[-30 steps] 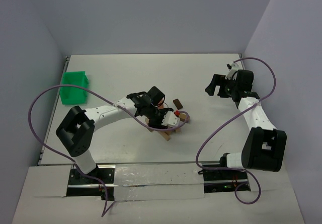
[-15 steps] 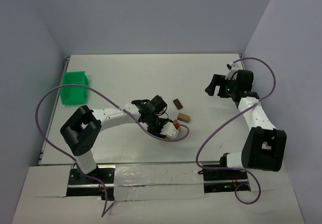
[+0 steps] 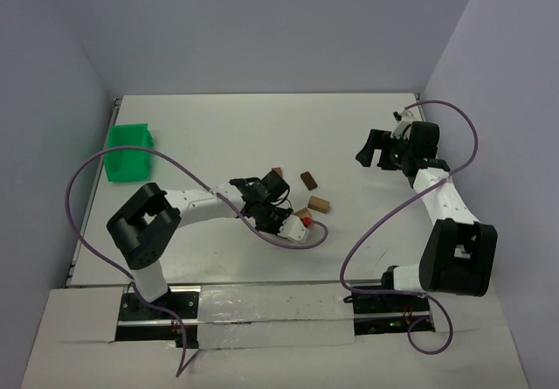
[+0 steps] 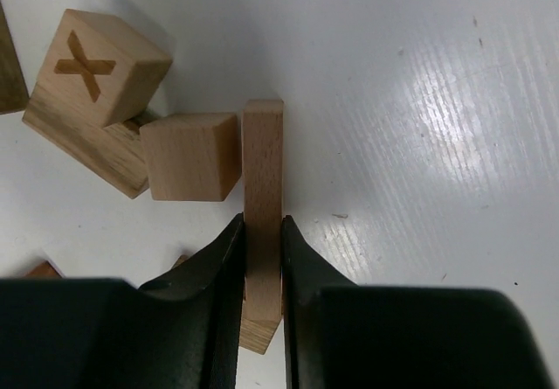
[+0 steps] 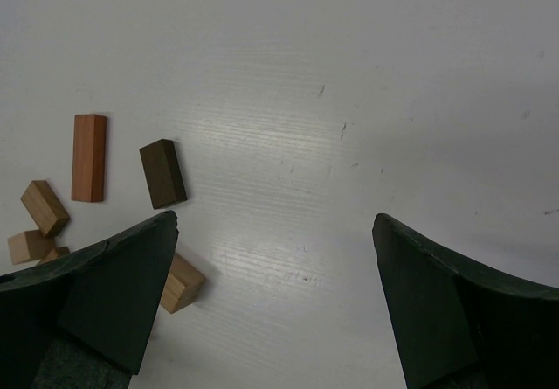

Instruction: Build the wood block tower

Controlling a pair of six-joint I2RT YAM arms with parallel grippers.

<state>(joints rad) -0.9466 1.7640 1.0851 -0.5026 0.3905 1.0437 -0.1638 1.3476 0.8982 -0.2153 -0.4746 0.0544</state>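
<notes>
My left gripper (image 4: 262,232) is shut on a thin tan wood bar (image 4: 263,153) that stands on edge on the table, with both jaws pressed flat against its sides. Just left of the bar lie a small tan cube (image 4: 190,156) and an X-marked cube (image 4: 105,65) resting on a longer block (image 4: 83,144). From above, the left gripper (image 3: 281,218) is low among the scattered wood blocks: a dark brown one (image 3: 308,179) and a tan one (image 3: 319,204). My right gripper (image 5: 275,258) is open and holds nothing. A tower is out of view.
A green tray (image 3: 129,151) sits at the far left. A purple cable (image 3: 301,242) on the left arm loops above the blocks. The right gripper (image 3: 374,149) hovers at the right, with a reddish bar (image 5: 89,157) and a dark brown block (image 5: 163,173) to its left.
The left arm has drawn in and lowered, and its jaws have closed onto the thin bar. The blocks near it still lie where they were. The right arm has not moved.
</notes>
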